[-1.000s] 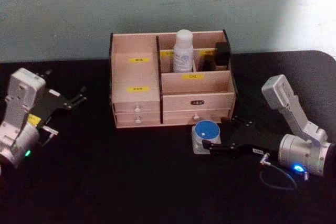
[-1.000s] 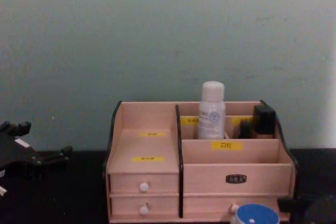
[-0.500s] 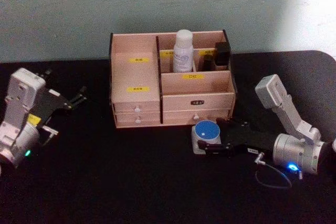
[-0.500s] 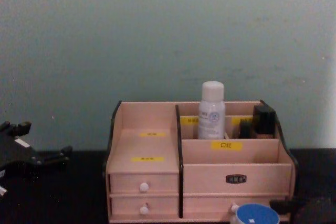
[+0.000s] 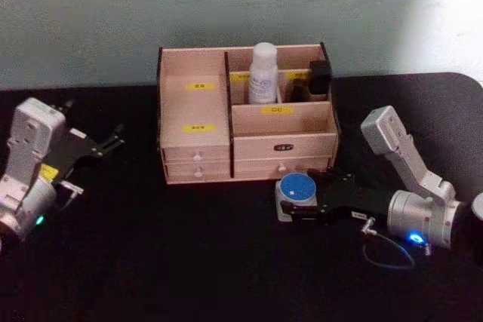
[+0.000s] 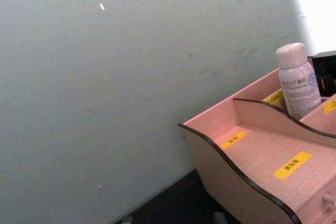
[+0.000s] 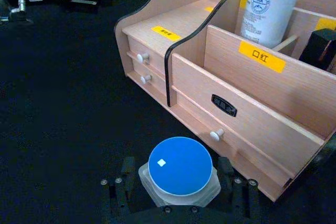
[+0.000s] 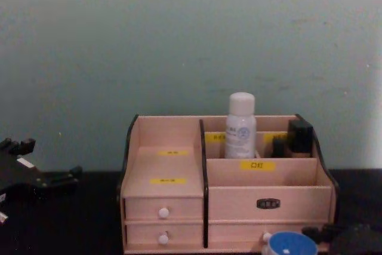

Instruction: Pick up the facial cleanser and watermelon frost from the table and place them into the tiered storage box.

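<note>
**Blue-lidded jar**: squat, pale body, upright on the black worktop. It stands just in front of the tiered storage box, near the lower right drawer. Not yet stowed.

**Right end effector**: low over the worktop, fingers spread to either side of the jar, with a sliver of gap showing on one side. This placing suits a sideways pinch on the body below the lid, which seems to be the step in hand.

**Tiered storage box:** light wood, dark edges, yellow labels, white-knobbed drawers. Its back is to the wall and its tiers are open at the top, so loading is from above.

**White bottle**: domed cap, upright in a rear compartment. It appears to be one task item already housed. Which of the two is the cleanser and which the watermelon frost cannot be read.

**Black boxy item**: rear right compartment, beside the bottle.

**Left end effector**: parked at the worktop's left, well apart from the box, fingers splayed, empty.
</note>
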`<state>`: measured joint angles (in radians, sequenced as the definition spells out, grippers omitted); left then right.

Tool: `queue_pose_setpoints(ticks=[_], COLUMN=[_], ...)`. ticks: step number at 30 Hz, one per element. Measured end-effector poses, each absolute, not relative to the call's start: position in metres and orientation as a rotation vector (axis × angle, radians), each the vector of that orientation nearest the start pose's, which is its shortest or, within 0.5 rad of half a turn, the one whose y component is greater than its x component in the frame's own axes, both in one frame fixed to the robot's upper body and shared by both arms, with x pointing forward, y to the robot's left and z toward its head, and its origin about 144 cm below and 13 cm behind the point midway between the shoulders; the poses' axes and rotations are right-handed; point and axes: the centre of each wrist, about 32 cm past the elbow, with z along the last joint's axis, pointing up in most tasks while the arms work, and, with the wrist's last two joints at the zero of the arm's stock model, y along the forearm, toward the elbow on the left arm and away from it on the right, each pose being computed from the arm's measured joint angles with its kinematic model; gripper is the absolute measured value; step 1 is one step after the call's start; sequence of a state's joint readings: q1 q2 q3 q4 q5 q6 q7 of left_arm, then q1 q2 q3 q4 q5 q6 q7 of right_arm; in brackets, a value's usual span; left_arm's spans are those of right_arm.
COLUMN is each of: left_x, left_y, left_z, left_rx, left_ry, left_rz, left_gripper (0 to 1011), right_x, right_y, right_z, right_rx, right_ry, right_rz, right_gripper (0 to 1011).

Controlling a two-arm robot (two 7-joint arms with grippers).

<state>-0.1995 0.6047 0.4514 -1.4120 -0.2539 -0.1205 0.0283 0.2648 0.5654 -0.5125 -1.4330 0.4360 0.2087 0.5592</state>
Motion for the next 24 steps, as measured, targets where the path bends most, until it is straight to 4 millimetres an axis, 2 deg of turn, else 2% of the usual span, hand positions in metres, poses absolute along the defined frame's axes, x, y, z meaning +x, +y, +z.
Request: queue_pose_setpoints(ticks=[20, 24], left_x=[0.4886, 0.4886], left_y=[0.3097, 0.3097], left_z=[1.1398, 1.1398], left_rx=[0.304, 0.304], left_ry=[-0.285, -0.285], left_rz=[1.248, 1.248], left_gripper=[1001, 1001], right_x=[0.5021, 0.5021], right_y=[-0.2765, -0.2766], right_z=[1.1521, 1.1521], right_rx=[-0.373, -0.373], right_ry=[0.148, 0.148], right_rz=[-0.663, -0.663], right_gripper=[1003, 943])
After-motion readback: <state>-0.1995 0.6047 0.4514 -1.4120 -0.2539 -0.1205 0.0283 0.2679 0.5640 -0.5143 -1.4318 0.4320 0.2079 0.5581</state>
